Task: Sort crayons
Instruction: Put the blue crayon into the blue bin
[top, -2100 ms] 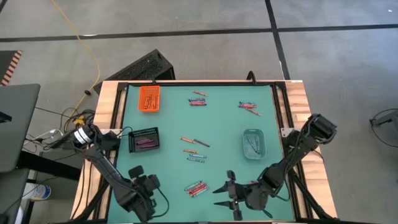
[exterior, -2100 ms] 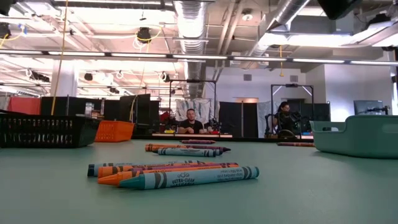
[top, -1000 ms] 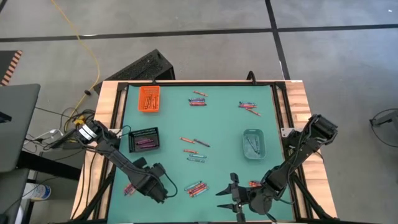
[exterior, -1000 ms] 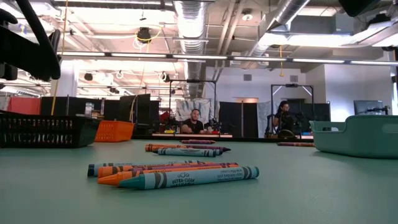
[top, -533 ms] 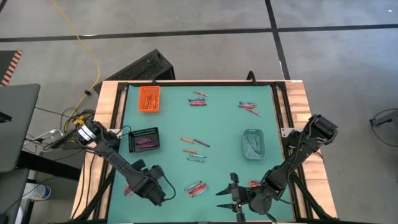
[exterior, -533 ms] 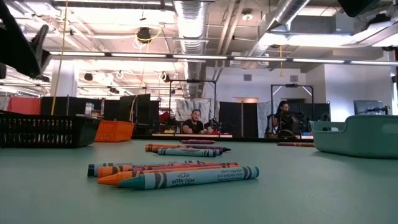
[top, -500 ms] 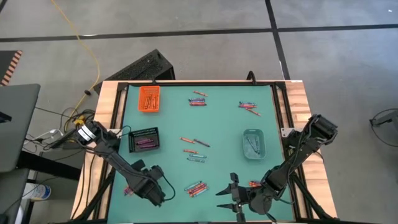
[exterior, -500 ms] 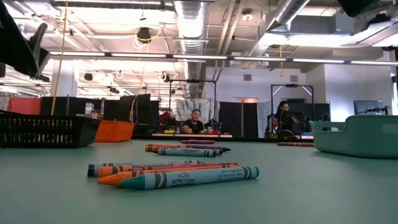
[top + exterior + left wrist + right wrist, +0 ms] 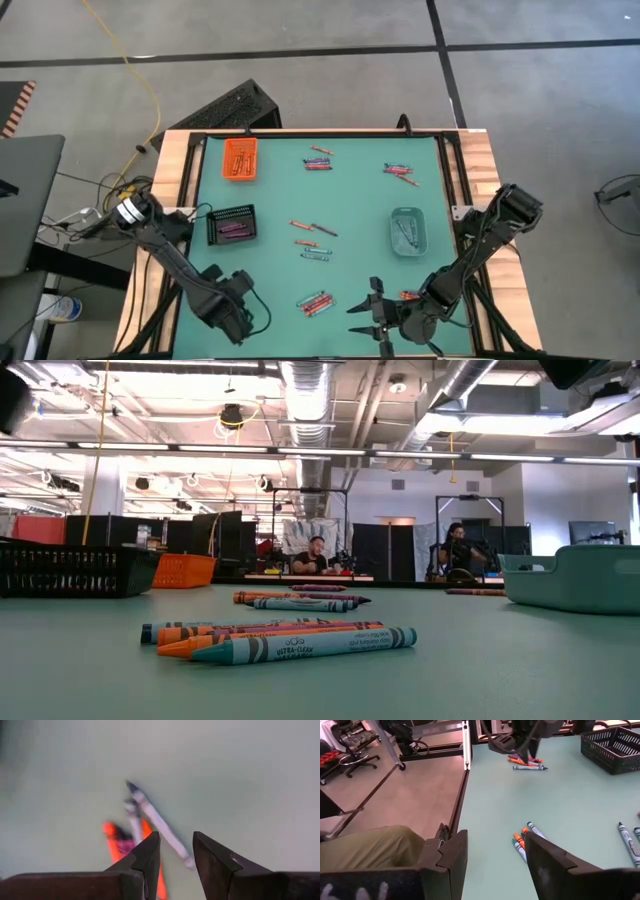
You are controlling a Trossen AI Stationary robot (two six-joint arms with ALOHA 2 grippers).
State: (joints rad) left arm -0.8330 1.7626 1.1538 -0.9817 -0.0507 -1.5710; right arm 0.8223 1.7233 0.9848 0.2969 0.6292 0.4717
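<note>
Waxy, paper-wrapped crayons (image 9: 290,640) (thin tapered sticks) lie on smooth green table (image 9: 480,670).

Bright overhead light, blurred left-wrist view

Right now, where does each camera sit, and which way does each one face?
High: overhead, straight down; both arms, left gripper, right gripper.
Low: tabletop height, level across near crayons toward the room.
Left wrist: down past own open fingers at crayons.
Right wrist: across the table past own open fingers.
Shared: black tray in high, low, right wrist.
</note>
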